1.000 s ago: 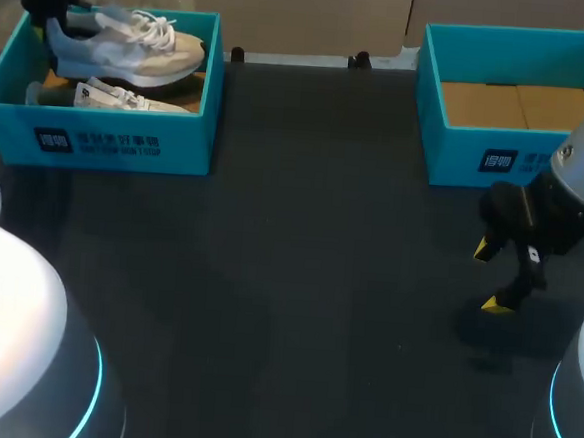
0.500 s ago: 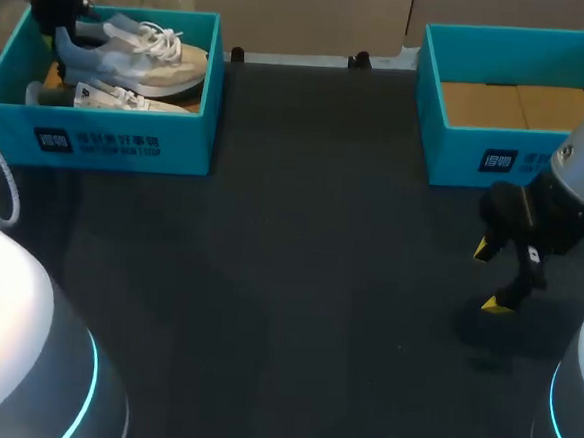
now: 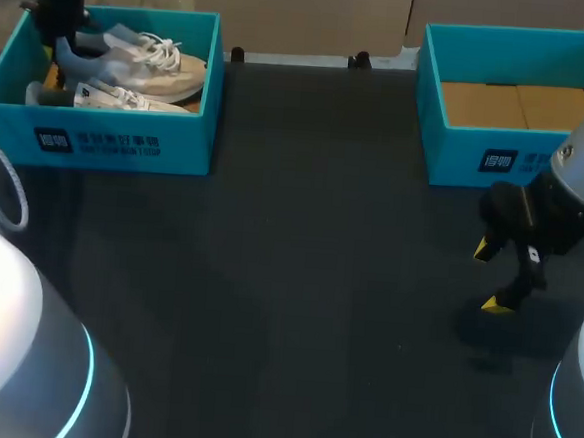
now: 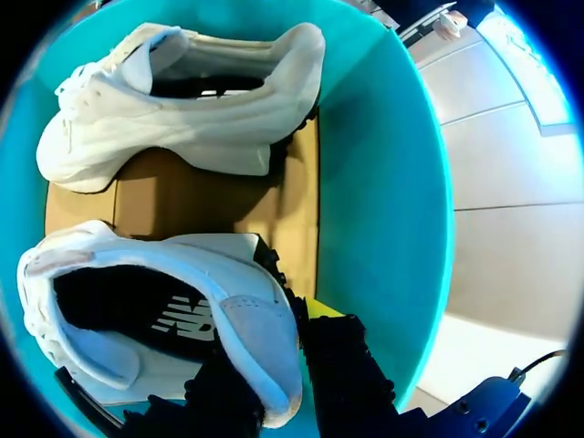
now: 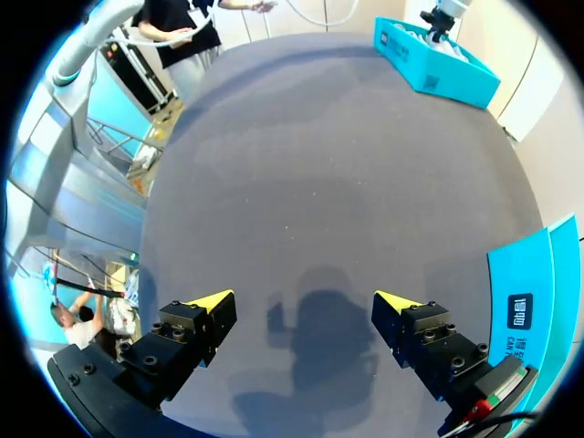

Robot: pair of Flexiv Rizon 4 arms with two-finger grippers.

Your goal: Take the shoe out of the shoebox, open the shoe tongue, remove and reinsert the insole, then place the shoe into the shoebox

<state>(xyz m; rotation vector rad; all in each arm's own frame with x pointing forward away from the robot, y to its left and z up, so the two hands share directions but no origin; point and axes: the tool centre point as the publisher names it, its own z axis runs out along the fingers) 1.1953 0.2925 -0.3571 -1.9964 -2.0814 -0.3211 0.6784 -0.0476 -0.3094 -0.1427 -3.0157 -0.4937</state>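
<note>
Noted: left gripper [image 4: 281, 367] clenched on shoe [image 4: 164, 310] heel inside shoebox [image 4: 383, 182]; right gripper [image 5: 306, 303] released, well apart from shoebox. Judged: move vertically, clearing second shoe [image 4: 182, 109] and wall.

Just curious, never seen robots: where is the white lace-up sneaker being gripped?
Head view: the white lace-up sneaker is in the teal shoebox far left on the table, beside a second sneaker, its heel held by the left gripper.

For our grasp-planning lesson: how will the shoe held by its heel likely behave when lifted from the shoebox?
Held at the heel by the left gripper, the shoe probably droops toe-down. Its collar looks soft, so it may squash. Loose laces could snag.
</note>
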